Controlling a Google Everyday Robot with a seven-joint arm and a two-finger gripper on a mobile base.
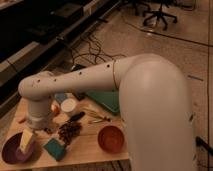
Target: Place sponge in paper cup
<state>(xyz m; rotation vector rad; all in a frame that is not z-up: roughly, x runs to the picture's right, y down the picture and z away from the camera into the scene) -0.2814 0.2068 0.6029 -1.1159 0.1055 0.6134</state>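
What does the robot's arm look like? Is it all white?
Mostly, yes. The arm is white, smooth and tube-shaped, very fat near the camera, with a row of small dark dots along it. Its gripper hangs at the far end above the wooden table, mostly hidden.

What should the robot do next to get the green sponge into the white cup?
Probably move the gripper over to the flat square teal-green sponge: it lies on the wooden table just beside the gripper, outside the short white paper cup.
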